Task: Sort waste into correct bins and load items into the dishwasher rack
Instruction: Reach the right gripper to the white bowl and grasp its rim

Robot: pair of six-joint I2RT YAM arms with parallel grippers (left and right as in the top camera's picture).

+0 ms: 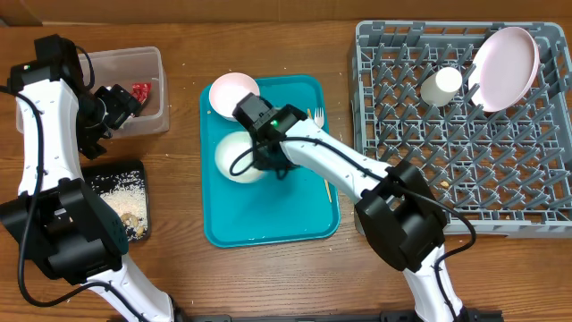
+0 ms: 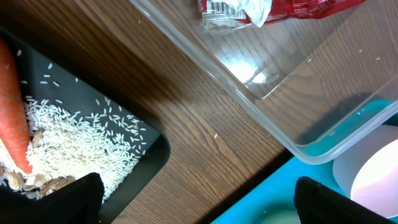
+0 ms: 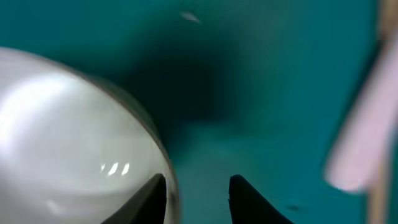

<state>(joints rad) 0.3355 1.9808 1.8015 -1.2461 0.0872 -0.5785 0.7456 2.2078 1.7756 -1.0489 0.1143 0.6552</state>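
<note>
My right gripper [image 1: 273, 165] is open on the teal tray [image 1: 268, 224]. Its fingers [image 3: 199, 193] straddle the rim of a small white bowl [image 1: 234, 159], which fills the left of the right wrist view [image 3: 68, 118]. A second bowl [image 1: 231, 89] sits at the tray's top left. A white fork [image 1: 319, 116] and a thin stick [image 1: 325, 183] lie at the tray's right edge. My left gripper [image 1: 121, 100] is open and empty [image 2: 199, 199] beside the clear tub [image 1: 152, 125], which holds a red wrapper [image 1: 140, 90]. The black tray [image 1: 116, 170] holds rice [image 2: 74, 137] and a carrot [image 2: 12, 106].
The grey dishwasher rack [image 1: 465, 179] stands at the right, with a white cup [image 1: 441, 85] and a large pink plate [image 1: 505, 55] in its far part. Bare wooden table lies between the tub, the black tray and the teal tray.
</note>
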